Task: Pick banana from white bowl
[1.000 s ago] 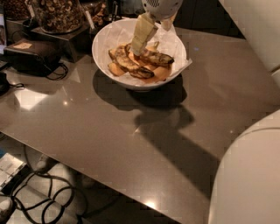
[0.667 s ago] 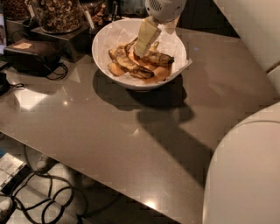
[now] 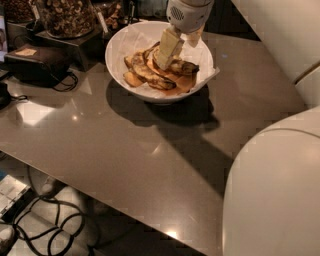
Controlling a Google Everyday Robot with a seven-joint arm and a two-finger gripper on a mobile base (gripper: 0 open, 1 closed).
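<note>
**A:** Where is the banana [image 3: 184, 67] we're after?

**B:** It's in the white bowl [image 3: 116, 64], on the paper lining. It's the dark, blotched one on the right of the pile, touching the others. The bowl sits at the far side of the table [image 3: 125, 150], just beside the jar of nuts [image 3: 65, 15].

**A:** And the gripper [image 3: 176, 54]?

**B:** Down inside the bowl, right over that fruit. The fingers [image 3: 169, 46] stand apart, and I can't see anything clamped between them. The nearer one has its tip at the pile, while the farther one sits higher, by the back rim.

**A:** So what makes a good grasp here?

**B:** I'd straddle the banana across its width, near the middle, so the curve doesn't swing out. It looks soft, so close gently. Catch only that one and not the paper or a neighbour, then lift straight up past the rim.

**A:** How is the arm posed?

**B:** The wrist comes in from the top edge, above the bowl's back rim. The fingers point down and slant toward the front left.
</note>
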